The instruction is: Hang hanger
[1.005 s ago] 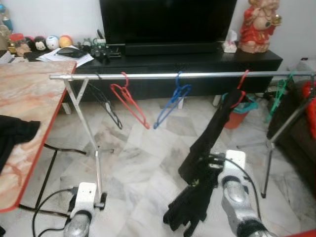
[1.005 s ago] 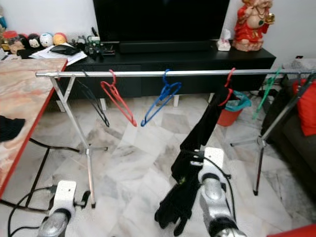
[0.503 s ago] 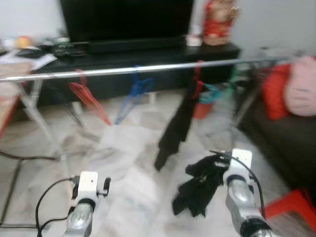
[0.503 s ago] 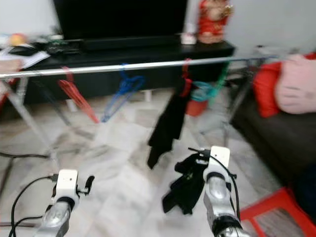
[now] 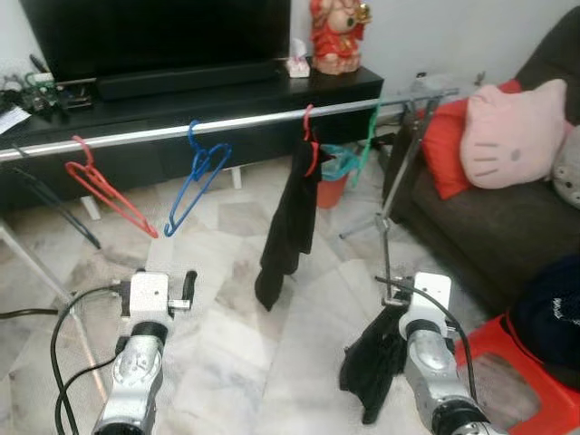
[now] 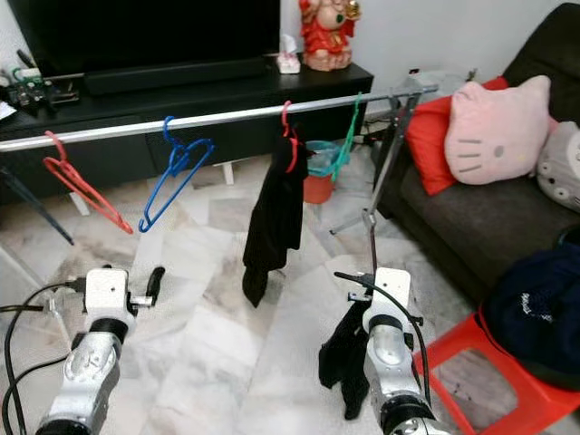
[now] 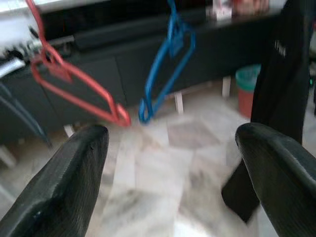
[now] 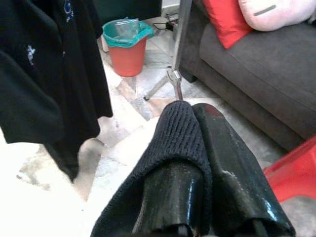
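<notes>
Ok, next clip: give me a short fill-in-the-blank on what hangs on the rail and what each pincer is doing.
1. The black garment on the rail hangs from a ____ hanger.
2. The empty hanger just left of that black garment is ____.
3. The right pincer is shut on a black ____.
4. The left pincer holds nothing; its fingers stand ____.

Missing words: red; blue; cloth; open

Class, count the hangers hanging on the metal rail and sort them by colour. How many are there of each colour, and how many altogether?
Red hangers: 2 (one carries a black garment)
Blue hanger: 1
Green hanger: 1
Black hanger: 1
Total: 5
</notes>
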Controlling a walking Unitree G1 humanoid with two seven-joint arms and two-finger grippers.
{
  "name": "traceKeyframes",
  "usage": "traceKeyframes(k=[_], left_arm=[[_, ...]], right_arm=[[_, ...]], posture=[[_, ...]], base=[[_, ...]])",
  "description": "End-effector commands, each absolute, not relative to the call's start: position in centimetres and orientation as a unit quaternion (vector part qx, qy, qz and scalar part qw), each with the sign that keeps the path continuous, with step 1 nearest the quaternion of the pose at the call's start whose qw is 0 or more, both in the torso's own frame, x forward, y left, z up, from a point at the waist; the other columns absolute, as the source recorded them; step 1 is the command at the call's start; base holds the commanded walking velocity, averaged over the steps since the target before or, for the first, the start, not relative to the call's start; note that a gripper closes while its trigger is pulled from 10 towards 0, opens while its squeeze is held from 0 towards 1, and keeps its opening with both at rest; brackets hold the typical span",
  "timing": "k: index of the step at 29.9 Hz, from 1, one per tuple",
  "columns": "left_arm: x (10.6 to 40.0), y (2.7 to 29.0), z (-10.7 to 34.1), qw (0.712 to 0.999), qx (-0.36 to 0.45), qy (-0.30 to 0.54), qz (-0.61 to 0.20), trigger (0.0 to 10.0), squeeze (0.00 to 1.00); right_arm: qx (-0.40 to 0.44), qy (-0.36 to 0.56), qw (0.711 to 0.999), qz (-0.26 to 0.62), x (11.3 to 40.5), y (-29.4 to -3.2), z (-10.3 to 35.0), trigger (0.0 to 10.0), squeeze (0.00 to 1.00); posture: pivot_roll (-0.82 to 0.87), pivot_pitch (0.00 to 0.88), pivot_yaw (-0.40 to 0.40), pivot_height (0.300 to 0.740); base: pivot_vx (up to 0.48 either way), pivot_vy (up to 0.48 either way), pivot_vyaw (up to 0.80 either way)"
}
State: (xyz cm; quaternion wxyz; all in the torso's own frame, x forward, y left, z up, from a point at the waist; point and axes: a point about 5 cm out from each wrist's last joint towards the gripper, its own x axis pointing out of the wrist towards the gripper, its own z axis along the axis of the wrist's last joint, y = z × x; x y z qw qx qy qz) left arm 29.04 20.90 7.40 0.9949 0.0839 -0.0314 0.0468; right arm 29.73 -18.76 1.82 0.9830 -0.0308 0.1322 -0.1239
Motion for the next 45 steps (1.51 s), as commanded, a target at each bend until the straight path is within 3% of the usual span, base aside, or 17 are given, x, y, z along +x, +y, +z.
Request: traceKeyframes(k=[1, 9, 23, 37, 45], left_arm=[[29.4, 20.2, 7.8, 0.995, 0.082, -0.035, 0.035, 10.0, 0.0], [29.8, 19.1, 9.0, 0.996, 0.079, -0.049, 0.017, 10.0, 0.0], [29.9, 17.8, 9.9, 0.995, 0.077, -0.063, -0.009, 10.0, 0.0], [30.1, 17.8, 10.8, 0.995, 0.066, -0.071, 0.007, 10.0, 0.0], [30.2, 17.9, 10.8, 0.995, 0.065, -0.069, 0.013, 10.0, 0.0]], right_arm=[[-0.031, 0.1, 0.986, -0.127, 30.5, -18.9, 3.0, 10.0, 0.0], [-0.024, 0.098, 0.987, -0.125, 30.5, -18.6, 3.0, 10.0, 0.0], [-0.027, 0.098, 0.986, -0.129, 30.5, -18.7, 3.0, 10.0, 0.0], [-0.036, 0.09, 0.989, -0.113, 30.5, -18.2, 3.1, 10.0, 0.0], [-0.031, 0.089, 0.99, -0.102, 30.6, -17.8, 3.1, 10.0, 0.0]], posture=[[0.06, 0.0, -0.045, 0.74], [0.07, 0.0, -0.044, 0.74], [0.07, 0.0, -0.044, 0.74], [0.07, 0.0, -0.043, 0.74], [0.07, 0.0, -0.042, 0.74]], base=[[0.0, 0.0, 0.0], [0.0, 0.269, -0.44], [0.0, 0.0, -0.75], [0.0, 0.0, 0.0], [0.0, 0.0, 0.6]])
